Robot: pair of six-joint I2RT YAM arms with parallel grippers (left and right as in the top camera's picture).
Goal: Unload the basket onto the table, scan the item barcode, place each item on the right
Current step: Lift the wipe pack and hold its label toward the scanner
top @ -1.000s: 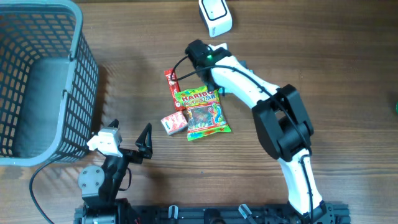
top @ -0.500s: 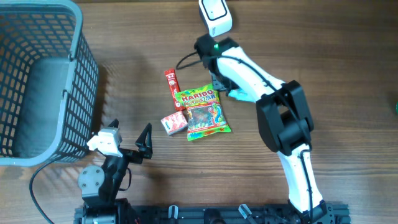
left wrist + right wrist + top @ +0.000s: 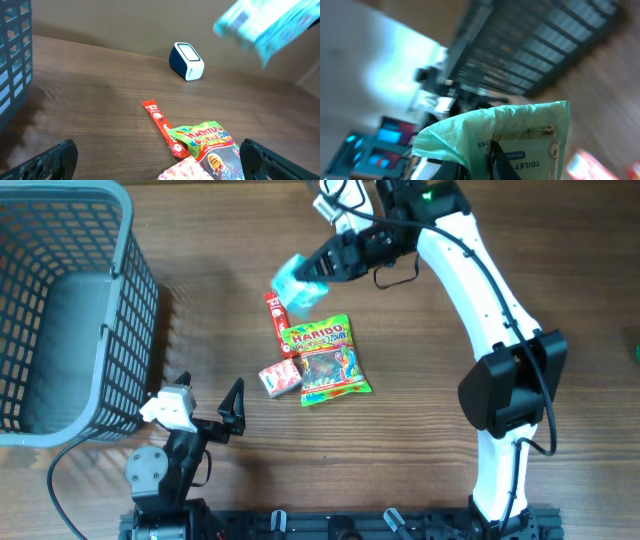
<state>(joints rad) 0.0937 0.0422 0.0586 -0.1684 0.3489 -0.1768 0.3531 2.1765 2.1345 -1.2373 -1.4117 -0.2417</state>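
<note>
overhead, change: a second ago the right gripper (image 3: 322, 266) sat low beside the Haribo bag (image 3: 327, 360) with jaws apart; now it is up and swung toward the far edge, jaws clamped on the teal packet (image 3: 298, 280)
overhead, packet: off the surface (image 3: 200, 240), in the air near the scanner (image 3: 333, 204) and above the red stick (image 3: 276, 315); motion-blurred
overhead, scanner: partly covered by the right arm; same place as before
overhead, left gripper (image 3: 205, 418): parked by the basket (image 3: 130, 300); jaws spread wide, nothing in them; no move in the last second
overhead, leftovers: Haribo bag, red stick and small red pack (image 3: 281, 377) lie where they lay
left wrist, packet: teal packet (image 3: 265, 25) smeared at top right, well above the surface; scanner (image 3: 186, 61) below and to its left, window tilted up
right wrist, grip: jaws pinch the teal packet (image 3: 520, 140) at its lower edge; "TOILET" print visible; no barcode seen on this face; basket (image 3: 545, 45) blurred behind
meaning: pick looks done; carry to the scanner under way; likely left is turning the barcode face to the window; cannot tell which face carries it
</note>
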